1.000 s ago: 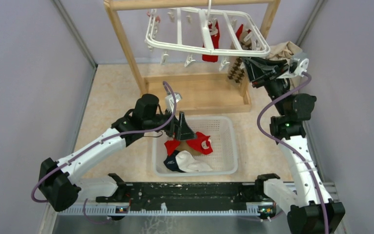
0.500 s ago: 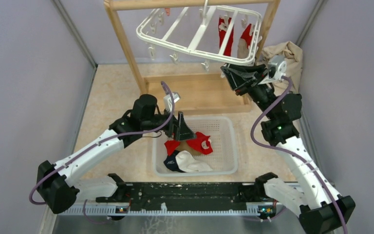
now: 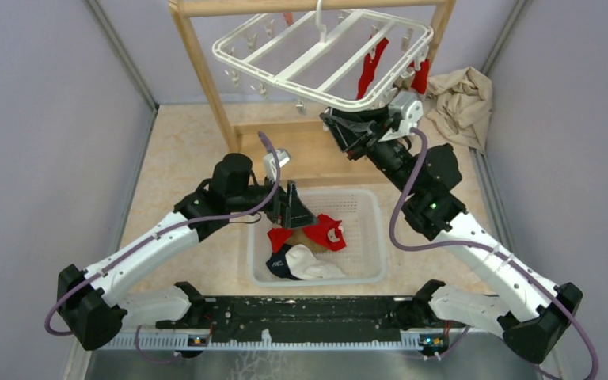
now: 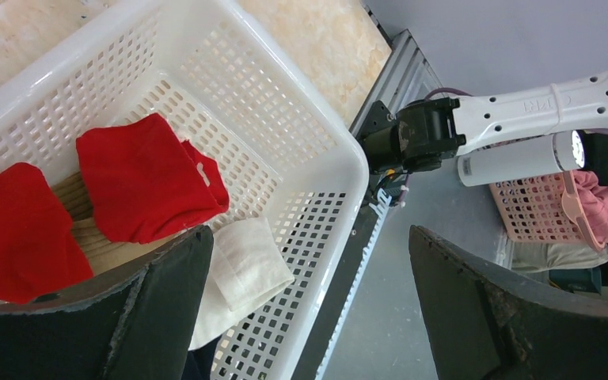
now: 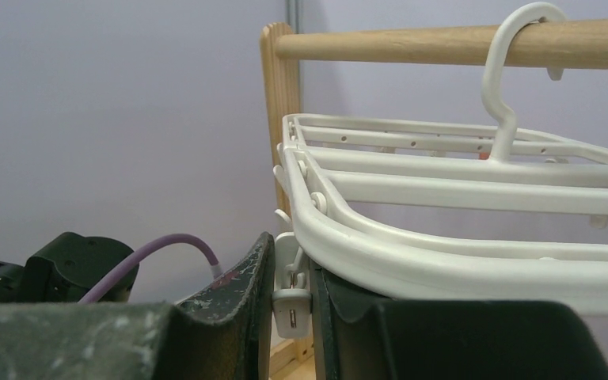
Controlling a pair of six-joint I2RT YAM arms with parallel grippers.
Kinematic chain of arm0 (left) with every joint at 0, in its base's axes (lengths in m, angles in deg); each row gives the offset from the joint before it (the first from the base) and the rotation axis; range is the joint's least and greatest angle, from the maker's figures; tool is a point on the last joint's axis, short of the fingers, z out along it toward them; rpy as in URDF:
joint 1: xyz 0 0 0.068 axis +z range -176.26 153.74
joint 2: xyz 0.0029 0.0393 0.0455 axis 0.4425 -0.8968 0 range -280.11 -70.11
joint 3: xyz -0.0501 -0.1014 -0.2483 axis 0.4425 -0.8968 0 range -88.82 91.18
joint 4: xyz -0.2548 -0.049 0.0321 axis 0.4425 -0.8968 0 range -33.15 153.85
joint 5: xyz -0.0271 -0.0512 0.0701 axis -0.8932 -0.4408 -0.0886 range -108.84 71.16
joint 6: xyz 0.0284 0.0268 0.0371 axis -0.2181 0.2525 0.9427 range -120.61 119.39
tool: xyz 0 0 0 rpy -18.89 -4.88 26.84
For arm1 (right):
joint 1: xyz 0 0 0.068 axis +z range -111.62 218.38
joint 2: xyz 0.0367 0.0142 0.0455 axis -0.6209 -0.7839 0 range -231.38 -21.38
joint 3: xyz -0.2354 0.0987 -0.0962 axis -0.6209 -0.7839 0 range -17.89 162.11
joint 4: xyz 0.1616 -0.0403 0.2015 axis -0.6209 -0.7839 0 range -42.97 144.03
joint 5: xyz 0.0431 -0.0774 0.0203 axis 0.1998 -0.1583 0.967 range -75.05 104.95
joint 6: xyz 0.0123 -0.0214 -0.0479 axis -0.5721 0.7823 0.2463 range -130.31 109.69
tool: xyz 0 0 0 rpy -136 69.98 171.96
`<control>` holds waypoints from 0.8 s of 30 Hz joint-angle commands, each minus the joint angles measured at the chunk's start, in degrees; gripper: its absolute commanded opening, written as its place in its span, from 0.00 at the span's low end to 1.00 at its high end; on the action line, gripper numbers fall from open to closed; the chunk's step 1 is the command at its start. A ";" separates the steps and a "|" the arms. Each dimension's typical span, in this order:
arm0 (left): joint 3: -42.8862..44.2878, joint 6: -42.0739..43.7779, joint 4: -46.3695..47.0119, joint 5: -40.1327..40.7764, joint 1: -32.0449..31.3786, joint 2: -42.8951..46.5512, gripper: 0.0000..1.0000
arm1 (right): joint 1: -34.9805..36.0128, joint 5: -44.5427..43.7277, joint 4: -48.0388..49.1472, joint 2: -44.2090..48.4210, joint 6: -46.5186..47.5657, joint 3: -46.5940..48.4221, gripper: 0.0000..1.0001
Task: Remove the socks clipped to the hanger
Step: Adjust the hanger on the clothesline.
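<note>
While the left end effector (image 3: pixel 296 207) hung with its fingers wide apart over the white basket (image 3: pixel 377 237), red, cream and navy socks (image 3: pixel 307 260) lay inside, a white mark on one too small to read. Farther back, the right end effector (image 5: pixel 289 277) was clamped on a clip (image 5: pixel 290 305) of the hanger (image 3: pixel 317 59), where two red socks (image 3: pixel 368 73) hung.

I see white rectangular plastic hanger (image 5: pixel 459 265): smooth, glossy; round wooden rail (image 5: pixel 412 43): matt, grained; white perforated plastic basket (image 4: pixel 237 79): slight sheen; red cloth socks (image 4: pixel 146 186): soft, matt.
</note>
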 commanded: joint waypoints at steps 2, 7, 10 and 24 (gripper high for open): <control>-0.48 0.52 0.12 0.47 -0.30 1.71 0.99 | 8.94 -8.86 -4.40 -2.71 10.90 5.40 0.14; -0.80 0.79 0.21 0.58 -0.32 2.19 0.99 | 15.59 -14.01 -6.31 -7.06 16.35 9.58 0.14; -0.94 0.88 0.03 0.81 -0.30 2.50 0.99 | 17.53 -15.42 -6.63 -9.63 17.98 11.67 0.14; -0.64 1.35 -1.12 2.26 -0.30 2.83 0.99 | 20.89 -20.87 -9.50 -19.80 21.99 19.31 0.17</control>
